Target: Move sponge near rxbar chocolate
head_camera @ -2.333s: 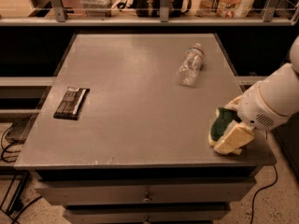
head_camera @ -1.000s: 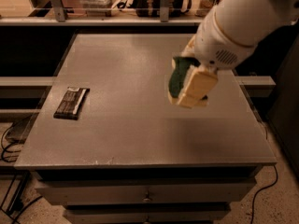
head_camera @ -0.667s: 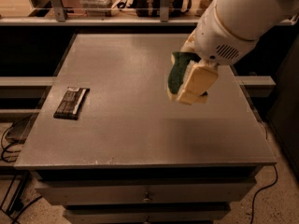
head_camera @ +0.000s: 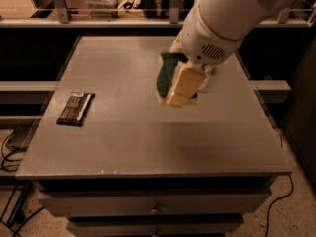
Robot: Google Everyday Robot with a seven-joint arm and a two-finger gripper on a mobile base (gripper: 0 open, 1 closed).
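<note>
Grey tabletop was overhung by the gripper, clamped on the sponge, well apart from the rxbar chocolate laid near the left edge; a leftward carry was judged best ended just beside the bar, not upon it.

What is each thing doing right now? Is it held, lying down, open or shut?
sponge: held by the gripper, lifted above the table.
gripper: shut on the sponge, over the table's middle right.
rxbar chocolate: lying flat near the table's left edge, nothing touching it.
drawer: shut.
</note>
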